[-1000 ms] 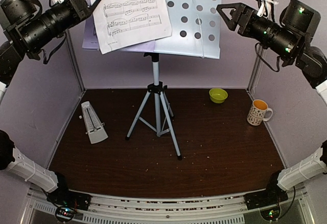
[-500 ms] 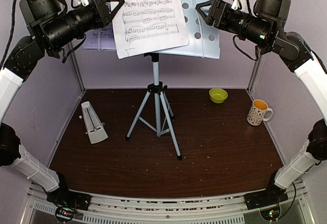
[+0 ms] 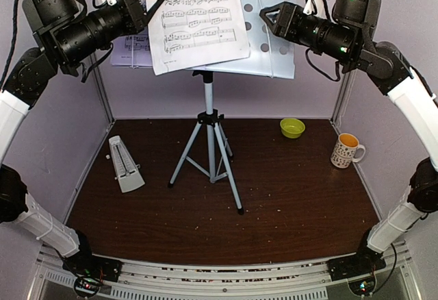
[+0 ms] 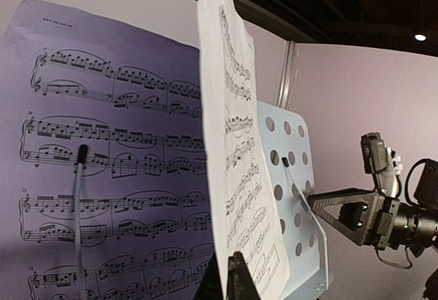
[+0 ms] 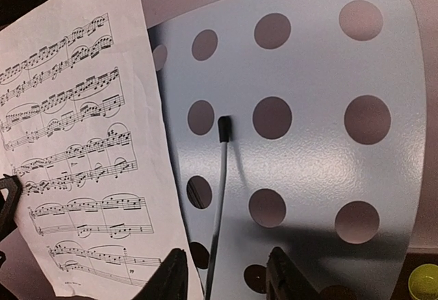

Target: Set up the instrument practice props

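The left arm (image 3: 75, 29) reaches up to the desk of the music stand (image 3: 268, 43), and the left jaws are clamped on the edge of a printed sheet-music page (image 3: 198, 19), which hangs in front of the desk with its lower corner tilted toward 5 o'clock in the top view. In the left wrist view that page is seen nearly edge-on, standing away from the second page (image 4: 102, 142), which lies flat against the left half of the desk under a thin wire retainer (image 4: 77, 211). The right arm (image 3: 342, 36) comes in from 3 o'clock. The right jaws stand partly apart, gripping nothing, just in front of the bare perforated right half of the desk, with the other wire retainer (image 5: 217, 197) showing in the gap between them. The silver tripod (image 3: 209, 149) stands mid-counter (image 3: 287, 197). The pale-grey metronome (image 3: 125, 164) sits at its 9 o'clock, well apart from it. A yellow-green bowl (image 3: 292, 127) lies at the tripod's 2 o'clock and a patterned mug (image 3: 347, 150) at 3 o'clock, near the right wall.
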{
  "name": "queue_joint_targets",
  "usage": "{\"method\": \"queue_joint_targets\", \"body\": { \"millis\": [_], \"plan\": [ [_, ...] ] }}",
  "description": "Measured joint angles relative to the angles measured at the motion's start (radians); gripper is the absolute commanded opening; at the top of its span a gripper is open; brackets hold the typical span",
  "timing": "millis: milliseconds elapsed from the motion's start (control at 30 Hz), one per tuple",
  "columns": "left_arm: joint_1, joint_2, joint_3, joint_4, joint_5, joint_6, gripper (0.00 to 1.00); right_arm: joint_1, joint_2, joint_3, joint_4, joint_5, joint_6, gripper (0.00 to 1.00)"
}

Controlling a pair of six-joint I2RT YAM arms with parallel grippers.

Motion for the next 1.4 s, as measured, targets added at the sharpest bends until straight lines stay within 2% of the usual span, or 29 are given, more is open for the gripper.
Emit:
{"method": "queue_joint_targets", "body": {
  "millis": [300,800,967,1200,1400],
  "plan": [
    [0.0,0.0,0.0,0.001,0.0,0.009,0.0,0.0,0.031,0.026,-0.002,0.0,0.024,0.35],
    [0.0,0.0,0.0,0.014,-0.007,0.029,0.0,0.003,0.048,0.032,0.006,-0.003,0.042,0.0],
    [0.001,0.002,0.001,0.023,-0.018,0.037,0.0,0.01,0.037,-0.005,0.054,-0.004,0.023,0.0],
    [0.002,0.043,0.043,0.021,-0.026,0.055,0.0,0.022,-0.045,-0.178,0.222,-0.003,-0.018,0.0],
    [0.007,0.122,0.135,0.007,-0.023,0.086,0.0,0.034,-0.091,-0.278,0.336,-0.003,-0.071,0.0]
  ]
}}
